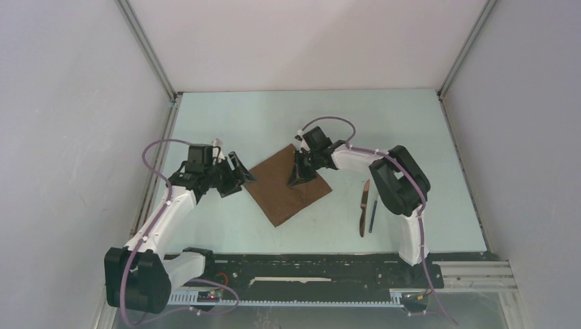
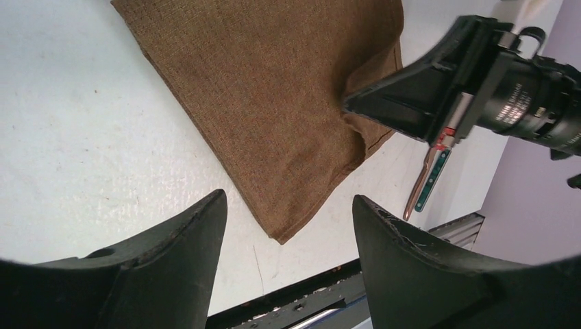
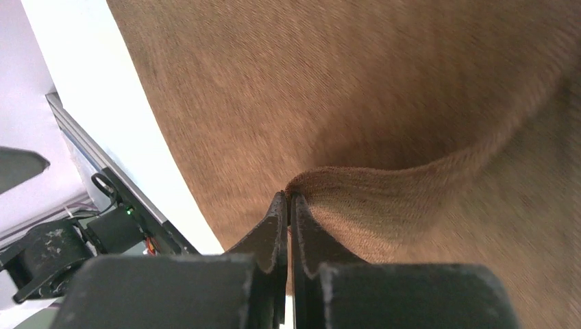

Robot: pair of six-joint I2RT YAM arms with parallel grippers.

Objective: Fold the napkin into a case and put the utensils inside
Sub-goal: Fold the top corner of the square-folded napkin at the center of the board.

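Napkin point(image 1: 284, 185) pinched by right tool point(image 3: 288, 200); left tool point(image 1: 240, 181) released.
The napkin is laid cornerwise at the middle of the desk point(image 1: 274, 116). A raised fold at its right edge is clenched. The left tool is held agape just beside its left corner. The utensils point(image 1: 366, 208) are laid side by side, apart, further right.

Top view bright & even, diffuse light from above, faint soft shadows on table point(image 1: 226, 123), all sharp. Left wrist: table washed out w/ glare, dark gripper fingers at bottom corners. Right wrist: napkin point(image 3: 342, 89) weave blurred, right gripper point(image 3: 288, 200) close-up soft.
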